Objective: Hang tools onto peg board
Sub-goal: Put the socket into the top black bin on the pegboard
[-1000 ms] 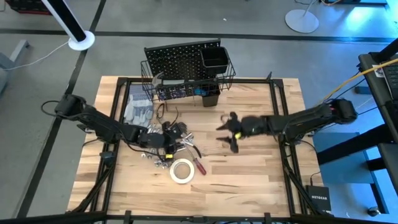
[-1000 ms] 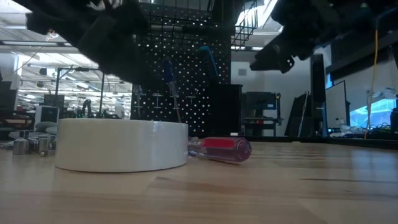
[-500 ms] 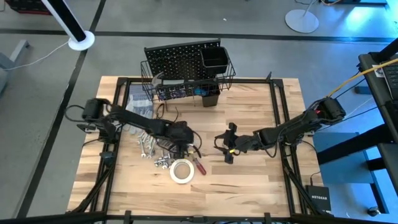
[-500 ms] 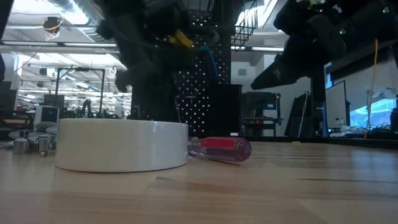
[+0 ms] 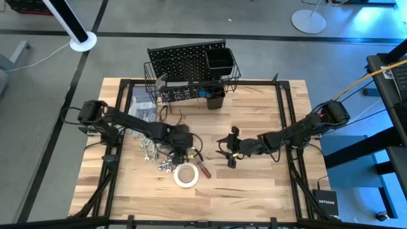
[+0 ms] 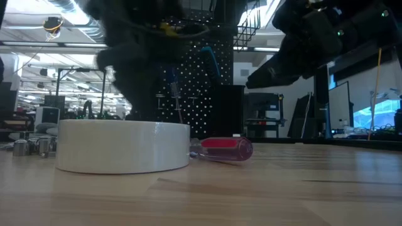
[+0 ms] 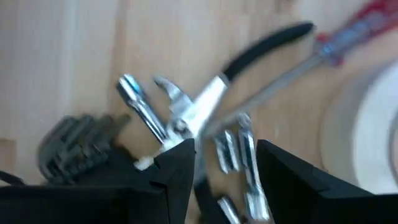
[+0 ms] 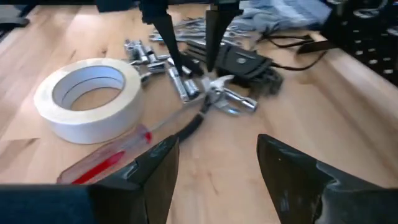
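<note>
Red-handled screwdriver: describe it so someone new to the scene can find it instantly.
On the wooden table, find the white tape roll lying flat in front of the peg board. The red-handled screwdriver lies flat just beside the roll, on the side toward the right gripper. Its clear red handle is the only red among the silver tool pile.

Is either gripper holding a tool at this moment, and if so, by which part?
Nothing is held. The left gripper hangs open over the pliers in the tool pile; the right gripper is open and empty beside the red-handled screwdriver.
</note>
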`<state>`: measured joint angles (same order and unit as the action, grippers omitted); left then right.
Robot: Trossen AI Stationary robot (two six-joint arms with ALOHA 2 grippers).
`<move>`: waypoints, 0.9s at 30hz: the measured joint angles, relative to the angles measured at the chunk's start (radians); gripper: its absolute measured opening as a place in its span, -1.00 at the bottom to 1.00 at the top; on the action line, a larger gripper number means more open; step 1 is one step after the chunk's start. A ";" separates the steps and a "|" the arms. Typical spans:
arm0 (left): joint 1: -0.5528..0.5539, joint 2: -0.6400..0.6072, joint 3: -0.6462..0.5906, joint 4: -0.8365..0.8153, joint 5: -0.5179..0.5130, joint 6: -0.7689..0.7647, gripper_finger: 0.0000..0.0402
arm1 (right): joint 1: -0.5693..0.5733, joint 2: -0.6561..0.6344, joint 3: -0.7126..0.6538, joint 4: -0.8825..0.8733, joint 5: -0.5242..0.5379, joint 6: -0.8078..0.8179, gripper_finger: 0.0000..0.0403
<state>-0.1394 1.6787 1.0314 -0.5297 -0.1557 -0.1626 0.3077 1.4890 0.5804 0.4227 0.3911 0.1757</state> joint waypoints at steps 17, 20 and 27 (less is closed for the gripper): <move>-0.042 -0.253 -0.455 0.437 -0.096 -0.182 -0.18 | 0.000 0.354 0.127 0.194 -0.043 0.011 0.09; -0.042 -0.243 -0.494 0.504 -0.096 -0.182 -0.18 | 0.000 0.401 0.160 0.196 -0.026 0.022 0.09; -0.042 -0.243 -0.528 0.549 -0.083 -0.201 -0.18 | -0.036 0.488 0.218 0.149 0.010 0.146 0.09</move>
<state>-0.1814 1.4353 0.5037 0.0196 -0.2391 -0.3637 0.2713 1.9766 0.7989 0.5716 0.4006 0.3218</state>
